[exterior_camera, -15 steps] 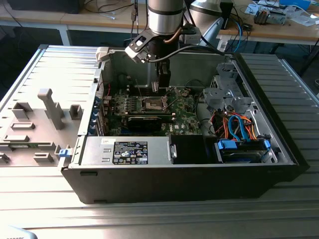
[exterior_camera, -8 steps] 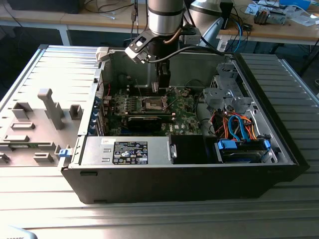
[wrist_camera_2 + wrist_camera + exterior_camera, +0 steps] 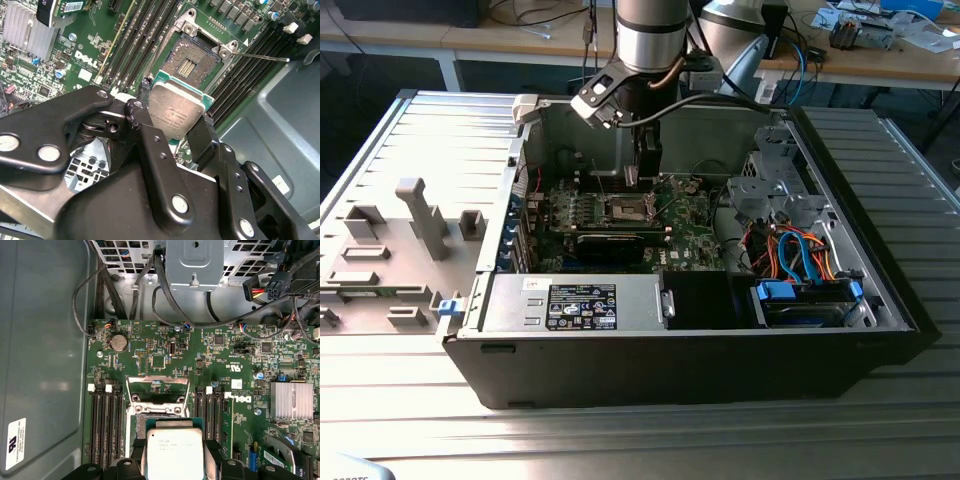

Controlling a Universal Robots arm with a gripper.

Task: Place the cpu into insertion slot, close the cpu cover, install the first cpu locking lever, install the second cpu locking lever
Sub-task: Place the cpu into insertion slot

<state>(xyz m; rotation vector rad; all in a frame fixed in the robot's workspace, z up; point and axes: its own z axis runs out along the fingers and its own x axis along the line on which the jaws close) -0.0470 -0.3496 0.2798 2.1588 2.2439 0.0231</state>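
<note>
You have the cpu (image 3: 172, 117), a flat square with a dull silver lid and green rim, clamped by two edges between the black fingers (image 3: 200, 140) of the gripper (image 3: 176, 105). It hangs just above the open socket (image 3: 191, 62). The thin metal cover (image 3: 157, 390) is swung open.

the cpu (image 3: 176, 111) has a dull silver-grey top with a green rim, and the tool (image 3: 642, 176) is black all over. the motherboard (image 3: 165, 355) is green, dotted with small silver and black parts; its memory slots (image 3: 105, 425) are black with white clips. the cpu cover (image 3: 157, 389) is silvery. a heatsink (image 3: 291, 400) is pale silver with fine ribs. cables (image 3: 798, 248) are orange and blue. the surface (image 3: 620, 430) is grey metal, striped with ridges.
</note>
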